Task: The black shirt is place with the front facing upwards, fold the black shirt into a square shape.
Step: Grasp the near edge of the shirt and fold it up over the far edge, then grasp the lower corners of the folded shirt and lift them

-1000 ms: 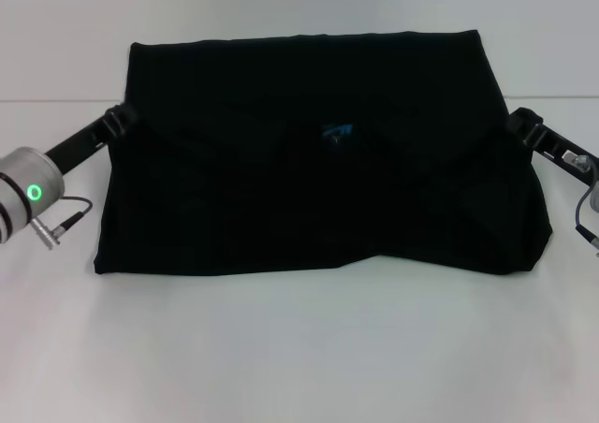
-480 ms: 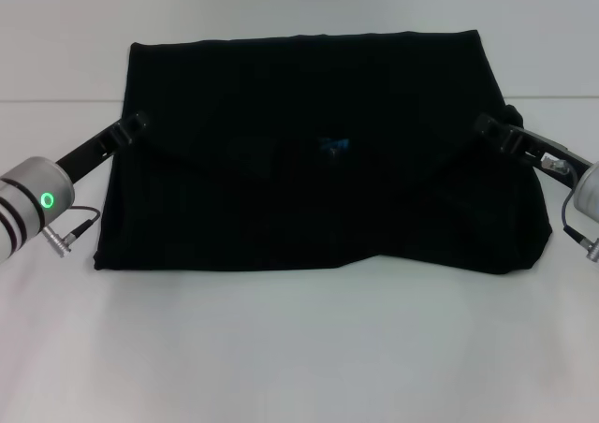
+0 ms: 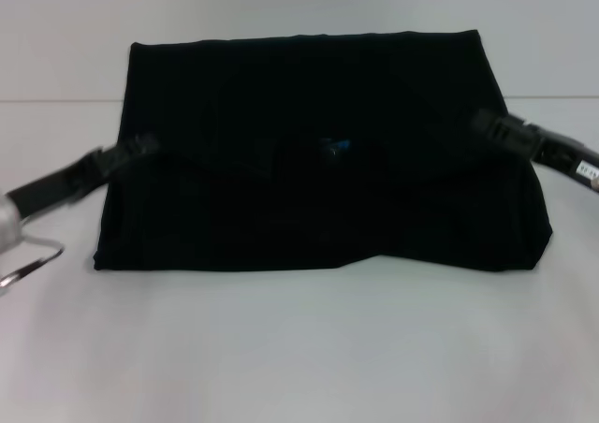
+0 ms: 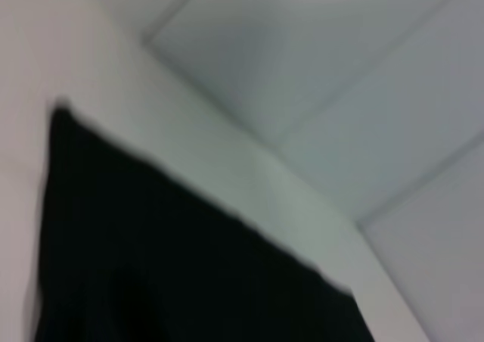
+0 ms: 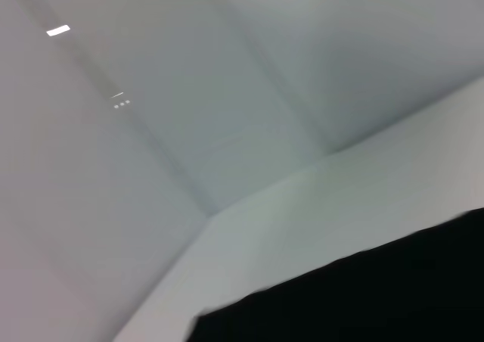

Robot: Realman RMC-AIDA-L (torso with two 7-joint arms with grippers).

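Note:
The black shirt (image 3: 318,77) lies across the middle of the white table (image 3: 299,348) as a wide folded shape, with a small blue neck label (image 3: 337,146) showing at its centre. A folded-over flap has its edge running from one side to the other. My left gripper (image 3: 142,144) is letting go of that flap's left end at the shirt's left edge. My right gripper (image 3: 487,123) is letting go of the right end at the right edge. Both are opening. The black shirt (image 4: 151,266) fills a low corner of the left wrist view, and the shirt (image 5: 378,296) shows likewise in the right wrist view.
Bare white table surface lies in front of the shirt and on both sides of it. A seam in the tabletop (image 3: 56,99) runs behind the arms. Both wrist views show pale walls and ceiling beyond the cloth.
Both grippers have moved inward and toward the table's front, carrying the flap's edge and the blue label forward. The left arm has dropped lower at the picture's edge.

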